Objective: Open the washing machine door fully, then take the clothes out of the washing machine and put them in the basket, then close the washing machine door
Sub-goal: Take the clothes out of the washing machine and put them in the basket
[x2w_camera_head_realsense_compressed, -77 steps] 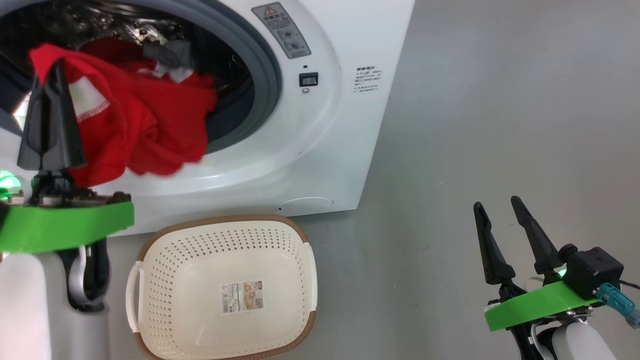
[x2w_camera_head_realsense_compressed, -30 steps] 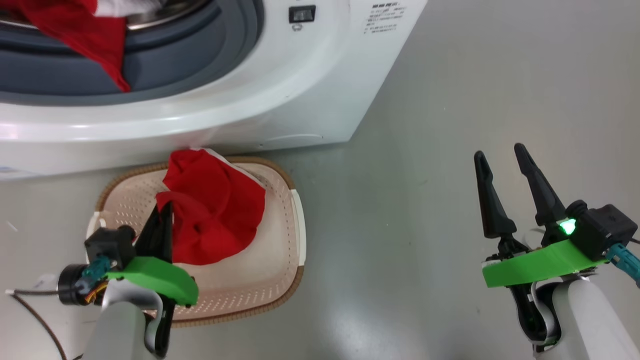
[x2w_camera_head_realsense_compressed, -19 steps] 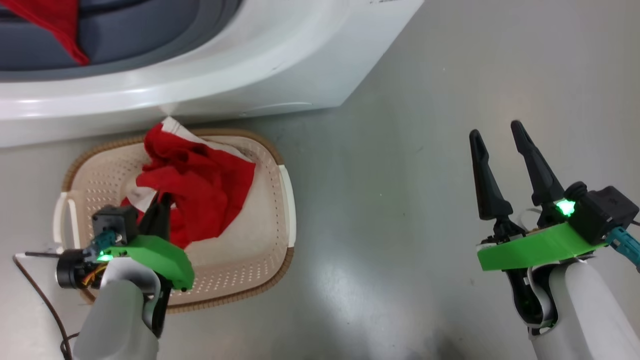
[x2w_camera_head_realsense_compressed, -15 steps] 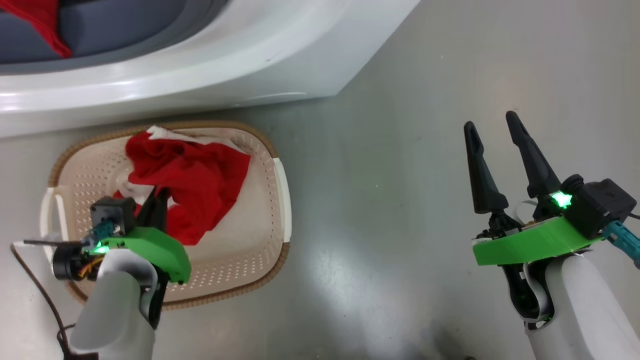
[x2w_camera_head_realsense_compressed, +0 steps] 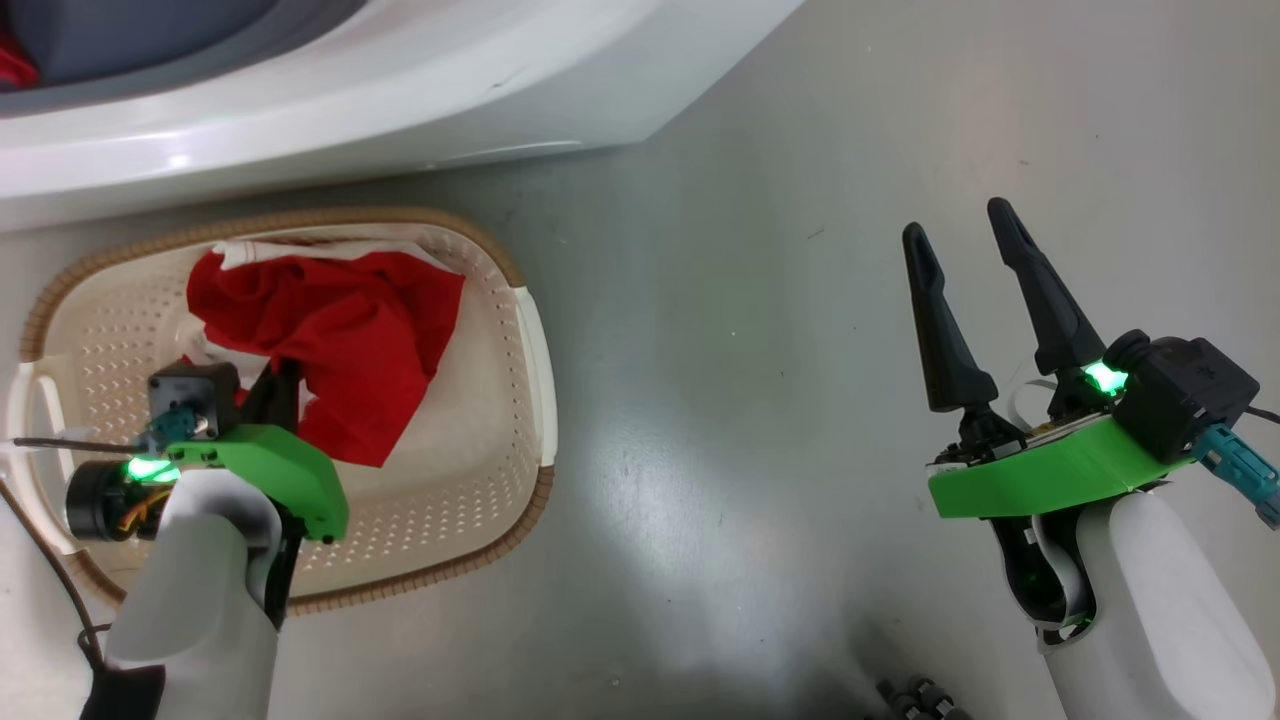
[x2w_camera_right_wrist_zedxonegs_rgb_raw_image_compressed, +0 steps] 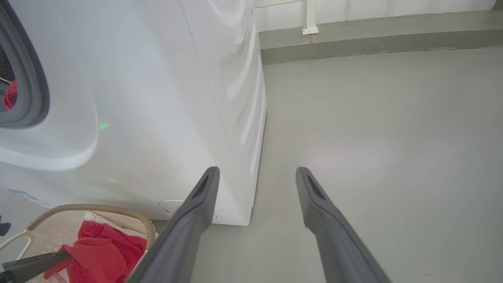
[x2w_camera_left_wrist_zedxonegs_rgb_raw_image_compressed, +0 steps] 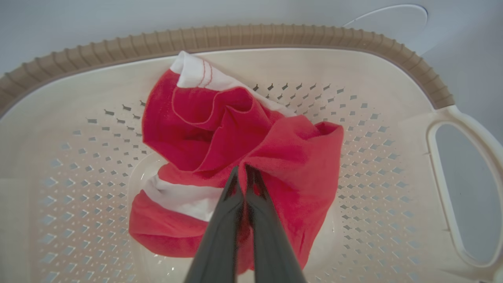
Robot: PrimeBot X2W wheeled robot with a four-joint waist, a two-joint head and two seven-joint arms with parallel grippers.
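The cream basket [x2w_camera_head_realsense_compressed: 530, 340] stands on the floor in front of the white washing machine [x2w_camera_head_realsense_compressed: 400, 90]. A red garment with white panels [x2w_camera_head_realsense_compressed: 330, 320] lies crumpled inside it. My left gripper [x2w_camera_head_realsense_compressed: 283, 385] reaches down into the basket. In the left wrist view it [x2w_camera_left_wrist_zedxonegs_rgb_raw_image_compressed: 243, 169] is shut on a fold of the red garment [x2w_camera_left_wrist_zedxonegs_rgb_raw_image_compressed: 204, 129], which rests on the basket's bottom. My right gripper [x2w_camera_head_realsense_compressed: 957, 222] hovers open over bare floor, holding nothing. More red cloth [x2w_camera_right_wrist_zedxonegs_rgb_raw_image_compressed: 11, 94] lies inside the grey gasket [x2w_camera_right_wrist_zedxonegs_rgb_raw_image_compressed: 31, 78]. The door is out of view.
Grey floor [x2w_camera_head_realsense_compressed: 750, 350] stretches to the right of the machine and basket. The basket's side handle [x2w_camera_left_wrist_zedxonegs_rgb_raw_image_compressed: 459, 188] lies right of the garment. A wall base [x2w_camera_right_wrist_zedxonegs_rgb_raw_image_compressed: 373, 35] runs beyond the machine. A dark cable [x2w_camera_head_realsense_compressed: 60, 600] trails by my left forearm.
My left gripper carried the red garment from the drum opening down into the basket and lowered it to the bottom, still shut on it. The head camera tilted down. The right gripper stayed open.
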